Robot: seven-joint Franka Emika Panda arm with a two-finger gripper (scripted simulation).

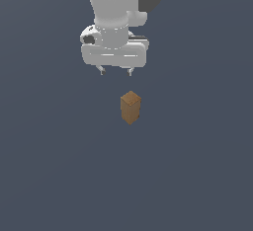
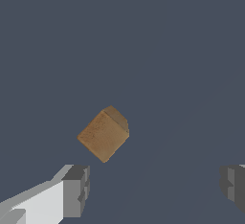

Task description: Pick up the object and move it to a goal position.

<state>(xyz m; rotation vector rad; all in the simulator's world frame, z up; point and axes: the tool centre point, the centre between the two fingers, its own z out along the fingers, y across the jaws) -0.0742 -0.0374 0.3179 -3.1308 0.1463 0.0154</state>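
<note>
The gripper [image 1: 116,71] hangs with its jaws spread wide and empty. The block [image 1: 130,107] stands upright on the floor below it, a touch toward the exterior view's right, turned corner-on to the fingers [image 2: 75,191], not yet between them

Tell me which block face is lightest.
The square end face on top of the block, turned toward the open gripper. The long side faces below it are darker brown.
</note>
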